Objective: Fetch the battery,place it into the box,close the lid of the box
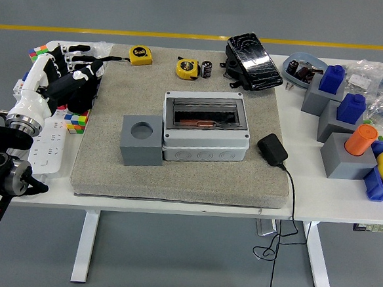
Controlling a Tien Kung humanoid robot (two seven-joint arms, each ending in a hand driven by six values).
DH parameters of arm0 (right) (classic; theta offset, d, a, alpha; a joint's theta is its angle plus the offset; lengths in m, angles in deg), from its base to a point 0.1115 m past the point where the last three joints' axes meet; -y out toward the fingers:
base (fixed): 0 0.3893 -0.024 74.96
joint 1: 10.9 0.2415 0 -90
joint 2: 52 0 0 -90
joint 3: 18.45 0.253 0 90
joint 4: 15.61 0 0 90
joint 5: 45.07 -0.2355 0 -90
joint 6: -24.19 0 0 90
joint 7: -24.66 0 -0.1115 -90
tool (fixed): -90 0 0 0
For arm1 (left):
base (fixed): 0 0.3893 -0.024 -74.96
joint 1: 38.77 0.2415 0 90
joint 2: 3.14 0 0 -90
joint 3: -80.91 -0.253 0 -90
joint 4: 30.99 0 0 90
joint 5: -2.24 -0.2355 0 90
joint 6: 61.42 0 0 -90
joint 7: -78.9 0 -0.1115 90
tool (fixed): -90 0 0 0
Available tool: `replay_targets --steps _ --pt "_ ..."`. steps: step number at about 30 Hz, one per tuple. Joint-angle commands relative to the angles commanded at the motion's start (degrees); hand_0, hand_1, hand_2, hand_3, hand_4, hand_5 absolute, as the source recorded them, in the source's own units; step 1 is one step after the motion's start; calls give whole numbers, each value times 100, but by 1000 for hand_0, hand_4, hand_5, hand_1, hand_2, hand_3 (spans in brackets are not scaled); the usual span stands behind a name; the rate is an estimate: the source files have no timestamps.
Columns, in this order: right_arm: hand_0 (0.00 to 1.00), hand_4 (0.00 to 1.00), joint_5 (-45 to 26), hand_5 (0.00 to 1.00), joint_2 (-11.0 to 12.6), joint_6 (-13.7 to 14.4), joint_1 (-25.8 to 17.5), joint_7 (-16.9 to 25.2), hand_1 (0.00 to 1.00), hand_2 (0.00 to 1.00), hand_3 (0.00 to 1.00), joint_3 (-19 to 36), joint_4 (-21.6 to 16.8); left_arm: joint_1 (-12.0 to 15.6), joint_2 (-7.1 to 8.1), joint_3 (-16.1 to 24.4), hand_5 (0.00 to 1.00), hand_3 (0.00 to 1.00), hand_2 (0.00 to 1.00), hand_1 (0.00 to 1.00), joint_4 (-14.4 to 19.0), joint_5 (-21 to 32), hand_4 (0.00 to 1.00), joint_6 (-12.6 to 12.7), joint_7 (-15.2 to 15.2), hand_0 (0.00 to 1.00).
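Grey felt covers most of the white table (319, 195) as a thick mat (176, 169), and on it sits the light grey box (206, 126), its clear lid lying down over the opening with a dark interior and something orange showing through. Touching the box's left side is a grey block (142, 140) with a round socket in its top.

The battery (206, 69), a small dark cylinder, stands near the mat's far edge, just right of a yellow tape measure (187, 67) and left of a black foot pedal (254, 52). A second yellow tape measure (140, 54) lies further left along the same edge.

The left hand (74, 83), black-palmed with white finger segments, hovers just left of the mat's far left corner, above a colourful puzzle cube (77, 119) and a white power strip (47, 140). Its fingers are loosely curled and hold nothing. The battery lies well to the hand's right, across the mat's far edge, with the nearer tape measure between them; the box is also well apart from the hand, to its right and closer to the table's near edge.

A black power adapter (272, 150) rests at the mat's right edge, its cable trailing off the table. Grey blocks holding blue pieces and an orange cylinder (361, 139) stand on the bare table at right.
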Motion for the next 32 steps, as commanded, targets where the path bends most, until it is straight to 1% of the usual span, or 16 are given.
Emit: replay_targets --steps 14,32 --pt "633 998 -1 644 18 -2 40 -1 686 710 759 18 -3 2 27 -48 243 613 563 565 -38 -14 911 -13 -37 441" --pt "633 998 -13 644 28 -1 68 -6 684 710 759 27 3 -36 -2 -70 243 612 563 564 -37 -4 909 -16 -31 440"
